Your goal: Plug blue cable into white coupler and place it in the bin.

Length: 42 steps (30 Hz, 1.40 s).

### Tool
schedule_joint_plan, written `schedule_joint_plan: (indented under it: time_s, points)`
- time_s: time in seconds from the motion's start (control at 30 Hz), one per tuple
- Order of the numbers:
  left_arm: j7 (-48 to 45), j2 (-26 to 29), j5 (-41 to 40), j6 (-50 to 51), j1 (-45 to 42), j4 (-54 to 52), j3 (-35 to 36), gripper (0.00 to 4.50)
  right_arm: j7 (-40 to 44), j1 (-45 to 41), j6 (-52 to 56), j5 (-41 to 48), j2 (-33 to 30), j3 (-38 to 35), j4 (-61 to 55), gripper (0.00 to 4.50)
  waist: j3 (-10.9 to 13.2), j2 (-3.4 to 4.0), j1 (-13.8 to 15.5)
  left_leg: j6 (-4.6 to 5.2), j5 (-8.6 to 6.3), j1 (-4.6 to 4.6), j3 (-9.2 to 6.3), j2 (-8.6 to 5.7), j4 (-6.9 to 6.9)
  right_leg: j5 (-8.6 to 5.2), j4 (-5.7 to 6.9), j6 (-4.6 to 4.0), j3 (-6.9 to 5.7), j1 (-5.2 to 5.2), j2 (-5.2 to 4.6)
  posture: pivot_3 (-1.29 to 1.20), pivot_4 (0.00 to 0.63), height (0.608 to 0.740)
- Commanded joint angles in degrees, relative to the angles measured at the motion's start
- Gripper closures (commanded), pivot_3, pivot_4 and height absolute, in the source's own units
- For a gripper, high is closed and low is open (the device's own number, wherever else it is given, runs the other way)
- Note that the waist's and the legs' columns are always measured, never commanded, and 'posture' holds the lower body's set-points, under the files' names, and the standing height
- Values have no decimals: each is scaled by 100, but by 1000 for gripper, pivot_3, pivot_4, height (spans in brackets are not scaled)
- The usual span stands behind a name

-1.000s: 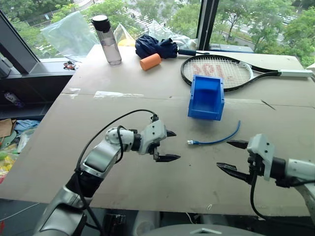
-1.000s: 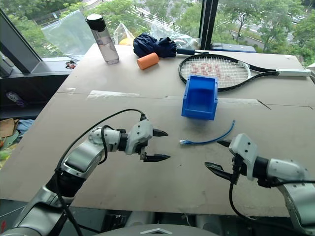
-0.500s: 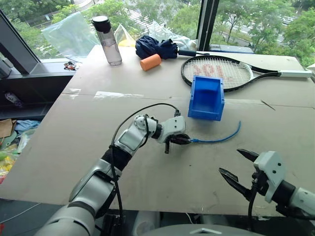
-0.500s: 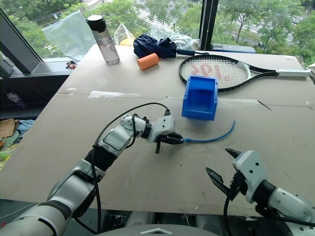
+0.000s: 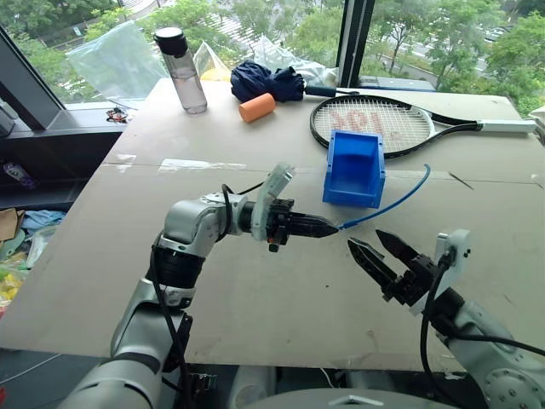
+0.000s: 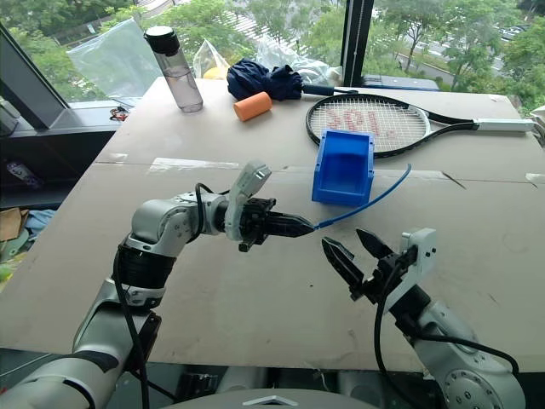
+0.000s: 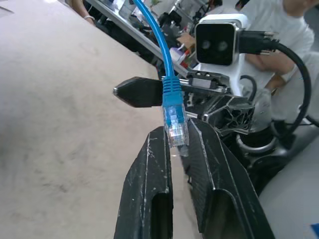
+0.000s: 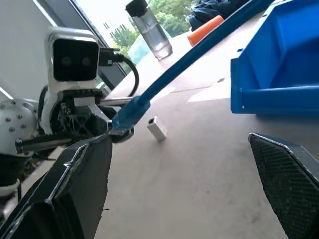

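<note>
A: Where's your blue cable (image 5: 387,203) right now?

B: Your left gripper (image 5: 328,227) is clamped on its plug, cord arcing up toward 2 o'clock, past the bin (image 5: 356,169).

A: And the white coupler (image 8: 156,127)?

B: Lying on the table (image 5: 102,247). Your right gripper (image 5: 380,253) sits at 4 o'clock from the plug, fingers spread, empty.

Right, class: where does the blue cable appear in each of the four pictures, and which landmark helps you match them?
Left eye view: the blue cable arcs from centre up to the right, passing the bin.
Right eye view: the same arc, at centre.
Left wrist view: its plug sits pinched between the two black fingers.
Right wrist view: it slants past the bin's front.
Shared landmark: the left claw, shut on the plug.
</note>
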Motion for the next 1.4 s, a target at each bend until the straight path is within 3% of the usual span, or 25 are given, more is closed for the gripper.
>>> schedule_joint_plan:
  time_s: [0.03, 0.07, 0.2, 0.27, 0.43, 0.53, 0.57, 0.7, 0.73, 0.83, 1.0, 1.4]
  points:
    - [217, 63, -508, 407, 40, -556, 308, 4433, -362, -324, -69, 756, 55, 17, -36, 59, 0, 1, -15, 0, 0, 0, 0, 0, 0, 2, 0, 4, 0, -1, 0, 0, 150, 740]
    - [266, 101, -583, 466, 74, -635, 353, 4433, -438, -439, -84, 922, 59, 36, 24, 59, 0, 1, -30, 0, 0, 1, -1, 0, -1, 2, 0, 4, 0, 0, 1, 0, 150, 740]
    - [540, 96, -780, 574, 147, -813, 488, 4500, -631, -674, -68, 1396, -70, 144, 226, 1227, 1, 3, -36, 0, 0, 6, -1, 0, -5, 2, 0, 2, 0, 1, 1, 0, 150, 740]
    - [705, 45, -914, 667, 168, -926, 571, 4500, -654, -747, -68, 1560, -179, 199, 273, 2336, 2, 3, -36, 0, 0, 5, 0, -1, -5, 1, 0, 1, 1, 1, 1, 0, 150, 740]
    - [982, 2, -1085, 695, 264, -1121, 660, 4500, -670, -822, -172, 1900, -412, 275, 321, 4409, 3, 4, -37, 0, 0, 5, -1, -1, -6, 1, 0, 1, 1, 0, 1, 0, 150, 740]
    - [1195, -13, -1072, 638, 305, -1127, 724, 4500, -657, -821, -275, 2073, -517, 310, 326, 4409, 3, 4, -36, 0, 0, 5, 1, -1, -6, 0, 0, -1, 3, 0, 1, 0, 150, 740]
    - [1239, -6, -1103, 648, 315, -1118, 764, 3519, -652, -811, -310, 2114, -550, 328, 324, 4500, 3, 4, -35, 0, 0, 5, 2, -1, -6, 0, 0, -1, 3, 0, 1, 0, 150, 740]
    - [1597, 172, -894, 315, 345, -901, 1088, 1780, -642, -724, -461, 2152, -668, 341, 309, 4500, 3, 5, -37, 0, 0, 5, 1, -1, -7, 0, 0, -2, 2, 0, 2, 0, 150, 740]
    - [1659, 444, -501, -169, 365, -657, 1215, 1428, -627, -679, -510, 2131, -716, 281, 311, 4500, 3, 5, -37, 0, 0, 6, 0, -1, -7, 0, 0, -1, 2, -1, 2, 0, 150, 740]
    - [1753, 1170, 807, -2005, 527, 144, 1257, 1428, -544, -529, -654, 2037, -832, 169, 355, 4500, 4, 7, -76, 0, 0, 17, 2, -1, -16, -7, 0, -15, 12, -1, 9, 0, 150, 740]
    - [1491, 1258, 1710, -3628, 712, 914, 858, 1428, -474, -452, -817, 1916, -927, 239, 443, 4500, 1, 2, 59, -1, 0, 8, 15, -6, -23, -7, -7, -17, 2, -4, 4, 0, 150, 740]
    - [1301, 822, 2857, -5318, 370, 2499, 208, 1428, -449, -341, -1075, 1623, -936, 361, 448, 4500, -11, -18, 94, 0, 0, 5, 34, -9, -16, -6, -12, -17, 8, -3, -6, 0, 150, 740]
